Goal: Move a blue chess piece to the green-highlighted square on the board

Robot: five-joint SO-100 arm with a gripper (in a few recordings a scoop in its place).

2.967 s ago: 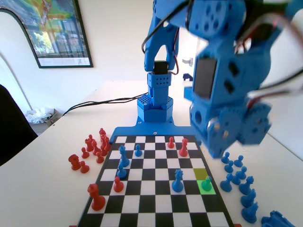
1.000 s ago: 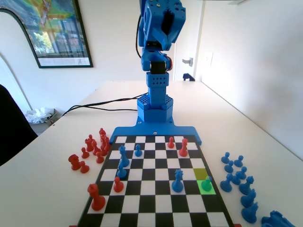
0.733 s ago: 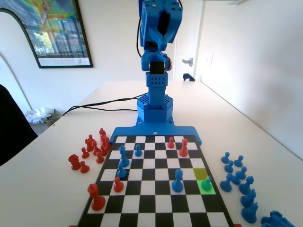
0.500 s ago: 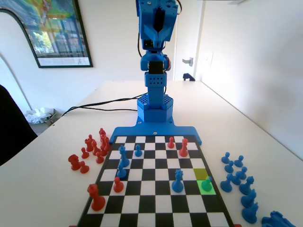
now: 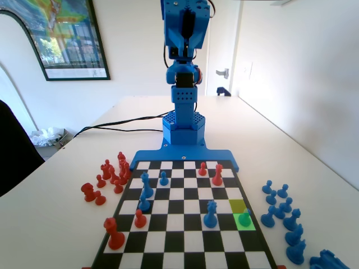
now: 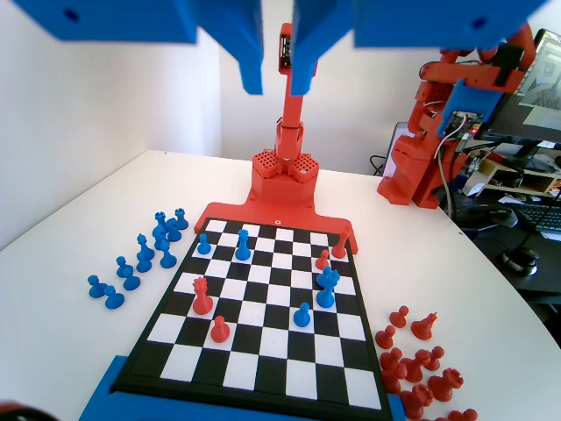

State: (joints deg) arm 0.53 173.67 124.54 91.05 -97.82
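High above the board (image 5: 185,218) the gripper (image 6: 276,83) is held with jaws parted, nothing between them. Green-highlighted square (image 5: 245,222) is occupied by the blue chess piece (image 5: 244,217), flanked by a taller blue piece (image 5: 210,213) and spare blue pieces (image 5: 283,216) off-board

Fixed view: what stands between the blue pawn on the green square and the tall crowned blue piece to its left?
Nothing. The fixed view shows one bare board square between the blue pawn and the crowned blue piece.
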